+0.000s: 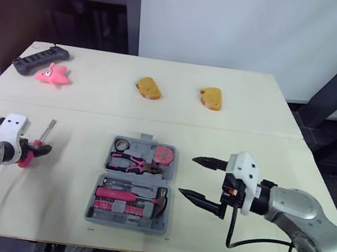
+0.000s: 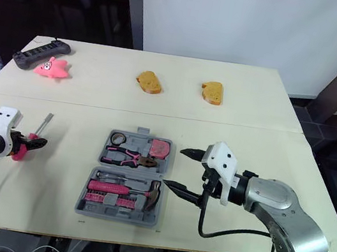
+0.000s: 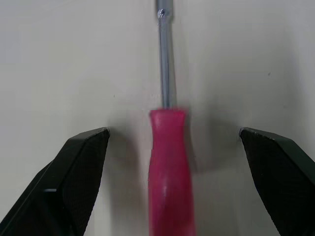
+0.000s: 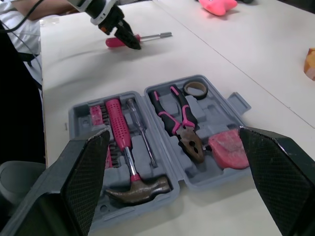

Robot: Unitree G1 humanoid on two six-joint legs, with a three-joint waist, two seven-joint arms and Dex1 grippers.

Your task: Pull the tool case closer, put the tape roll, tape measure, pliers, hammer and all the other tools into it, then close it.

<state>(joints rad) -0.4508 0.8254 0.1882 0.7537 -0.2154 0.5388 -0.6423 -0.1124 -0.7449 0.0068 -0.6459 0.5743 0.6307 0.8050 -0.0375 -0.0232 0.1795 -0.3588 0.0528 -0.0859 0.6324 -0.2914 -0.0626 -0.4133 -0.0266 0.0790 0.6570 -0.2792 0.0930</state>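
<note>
Plastic and metal
Tool case [image 4: 216, 110] matt grey plastic; screwdriver [image 3: 167, 147] glossy pink plastic handle, bare metal shaft; table [image 3: 59, 59] smooth, matt.

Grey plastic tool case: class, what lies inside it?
Inside the grey plastic tool case: brown tape roll, pink-handled pliers, pink tape measure, pink-handled hammer, thin screwdriver, pink bits. The recesses beneath them are covered.

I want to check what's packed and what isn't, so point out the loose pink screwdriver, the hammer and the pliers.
screwdriver [image 3: 168, 167]: left wrist view, on its pink handle.
hammer [image 4: 117, 129]: right wrist view, on its pink grip.
pliers [image 4: 189, 143]: right wrist view, on the metal head.
</note>
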